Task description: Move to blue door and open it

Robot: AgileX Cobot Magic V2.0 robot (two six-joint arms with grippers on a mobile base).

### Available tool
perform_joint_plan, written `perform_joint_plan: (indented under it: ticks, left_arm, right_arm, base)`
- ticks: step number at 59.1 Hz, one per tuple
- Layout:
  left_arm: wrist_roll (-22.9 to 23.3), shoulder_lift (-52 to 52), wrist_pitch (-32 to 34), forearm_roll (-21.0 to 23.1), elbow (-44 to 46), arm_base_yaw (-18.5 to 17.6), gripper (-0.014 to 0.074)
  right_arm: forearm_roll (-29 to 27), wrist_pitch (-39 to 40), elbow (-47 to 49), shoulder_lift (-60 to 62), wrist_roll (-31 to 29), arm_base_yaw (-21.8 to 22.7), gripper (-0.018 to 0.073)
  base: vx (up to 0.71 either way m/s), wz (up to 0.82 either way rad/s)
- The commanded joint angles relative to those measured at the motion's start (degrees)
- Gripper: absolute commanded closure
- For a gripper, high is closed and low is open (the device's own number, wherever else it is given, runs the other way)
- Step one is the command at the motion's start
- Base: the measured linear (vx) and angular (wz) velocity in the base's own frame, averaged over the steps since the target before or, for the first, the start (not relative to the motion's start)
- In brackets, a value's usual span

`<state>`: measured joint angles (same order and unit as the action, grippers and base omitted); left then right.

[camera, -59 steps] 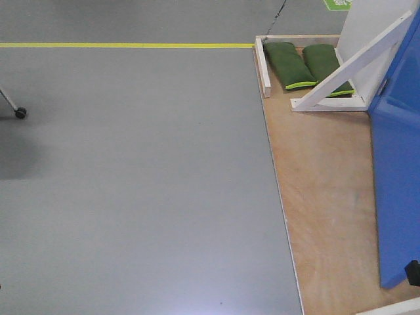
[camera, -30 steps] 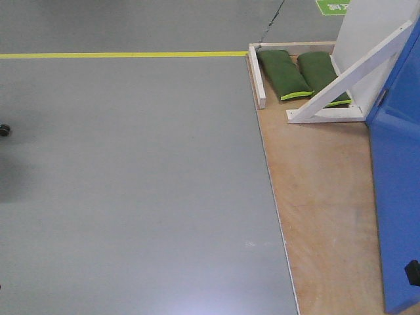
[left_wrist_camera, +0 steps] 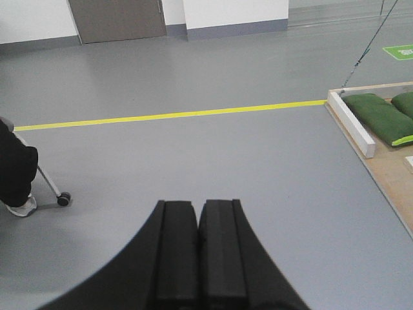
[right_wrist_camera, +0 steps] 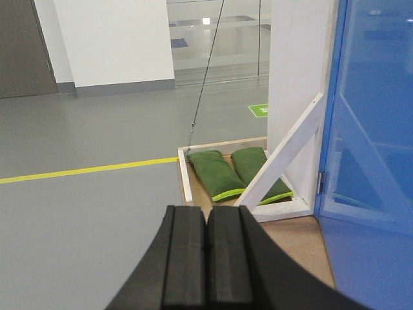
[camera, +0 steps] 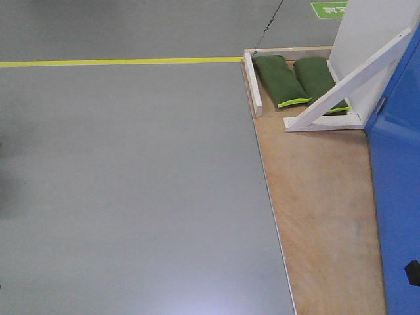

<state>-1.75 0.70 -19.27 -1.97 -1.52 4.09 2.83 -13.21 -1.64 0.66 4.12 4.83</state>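
Note that the tall glossy bright-blue door panel [right_wrist_camera: 371, 116] stands upright to the right, nearer your right gripper [right_wrist_camera: 206, 261] than the left gripper [left_wrist_camera: 199, 255] (both jaws closed, empty).

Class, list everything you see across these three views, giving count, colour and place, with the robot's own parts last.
blue door: one, bright blue, far right.
white panel: one, white, upright beside the door.
diagonal brace: one, white, propping the panel.
sandbags: two, dark green, side by side at the panel's foot.
plywood platform: one, light brown, under door and panel.
yellow line: one, yellow, across the grey floor.
floor sign: one, green, beyond the platform.
caster: one, black, far left.
left claw: one, black, shut, empty.
right claw: one, black, shut, empty.
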Motion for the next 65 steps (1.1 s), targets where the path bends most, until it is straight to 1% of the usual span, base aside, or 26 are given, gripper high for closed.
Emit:
perform_joint_plan:
  ticks: [1,32,65]
  left_arm:
    - [0.1,1.0,5.0,0.3,-0.1,0.1,0.0526]
    - [0.1,0.9,5.0,0.3,-0.1,0.1,0.0526]
    - [0.1,0.8,5.0,0.3,-0.1,0.1,0.0526]
  right_arm:
    - [0.7,4.8,-1.1,1.0,-0.1,0.0,0.0557]
    - [0.7,4.8,-1.1,0.9,-0.1,0.0,0.0557]
    - [0.7,4.7,-1.0,0.6,-0.1,-0.2,0.0557]
  base:
    - [0.13,-0.02]
    - [0.09,-0.01]
    - [0.01,0.0]
